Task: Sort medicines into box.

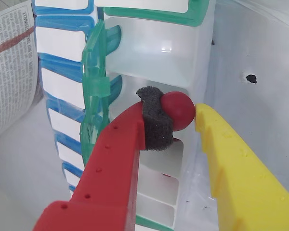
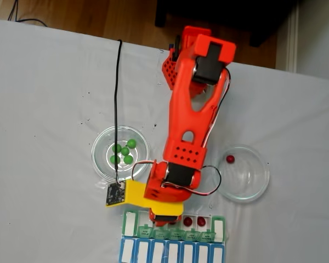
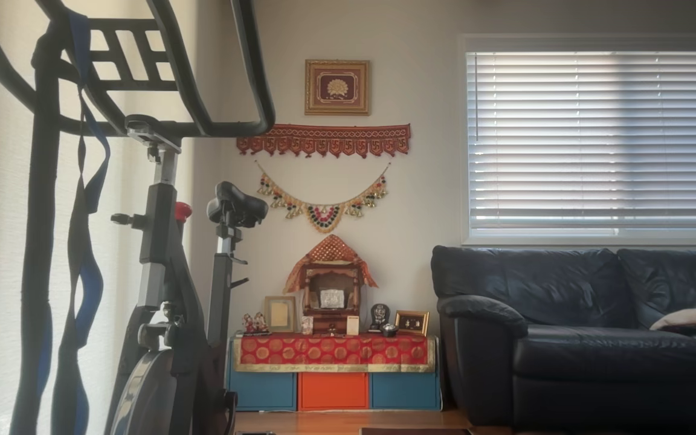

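In the wrist view my gripper (image 1: 180, 116) is shut on a dark red medicine ball (image 1: 179, 109), pinched between the red finger's grey foam pad (image 1: 154, 122) and the yellow finger (image 1: 231, 163). The ball hangs just above an open white compartment of the box (image 1: 149, 53), whose green lid (image 1: 94, 91) stands upright. In the fixed view the gripper (image 2: 162, 220) is over the box (image 2: 129, 223), mostly hidden under the wrist. Two red balls (image 2: 194, 221) lie in open compartments to its right. Several green balls (image 2: 123, 150) rest in the left glass dish (image 2: 101, 164); one red ball (image 2: 230, 159) lies in the right dish (image 2: 252, 181).
A blue-lidded organizer row (image 2: 170, 253) lies right against the box on its near side, seen also in the wrist view (image 1: 62, 72). A printed paper (image 1: 9, 62) lies beyond it. A black cable (image 2: 118, 87) runs across the white cloth. The other view shows a room, not the table.
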